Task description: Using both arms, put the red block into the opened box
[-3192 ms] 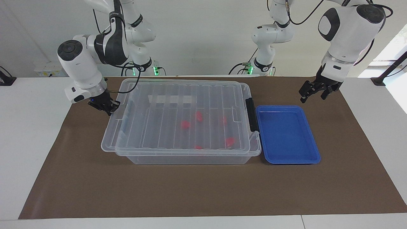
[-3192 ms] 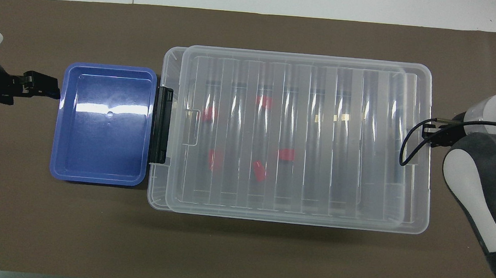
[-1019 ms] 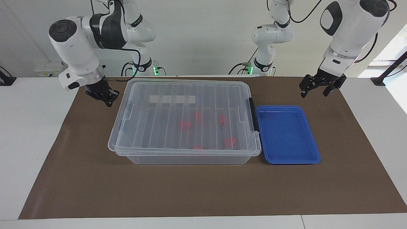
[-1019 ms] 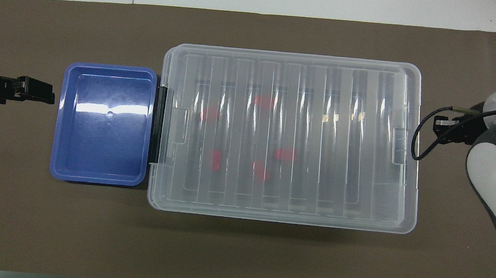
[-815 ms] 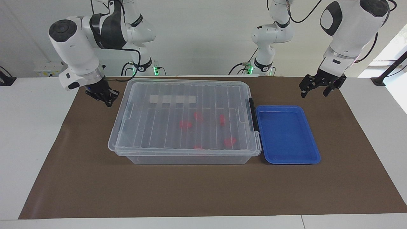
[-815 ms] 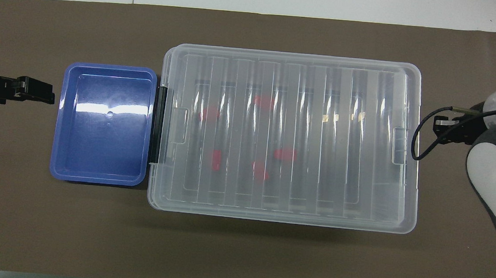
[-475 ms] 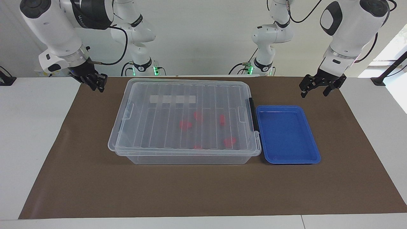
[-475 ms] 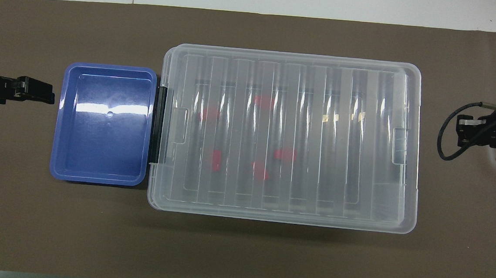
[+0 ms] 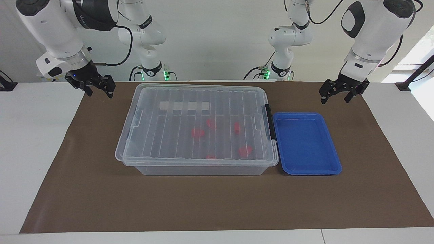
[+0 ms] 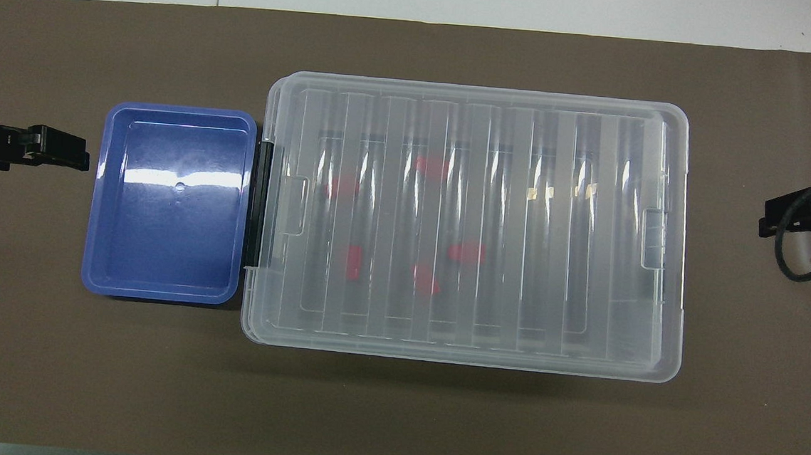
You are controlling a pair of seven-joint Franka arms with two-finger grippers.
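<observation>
Facing view: both arms raised over mat ends, jaws spread, holding nothing.

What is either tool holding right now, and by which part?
Nothing. Both the left tool and right tool hang open and empty, clear of the box.

Facing and overhead cameras share the box (image 9: 196, 130).

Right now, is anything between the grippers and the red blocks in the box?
Yes. The ribbed clear lid lies shut on the box, covering the red blocks inside. The right gripper and left gripper both hang open over the brown mat, off the box's two ends, touching nothing.
</observation>
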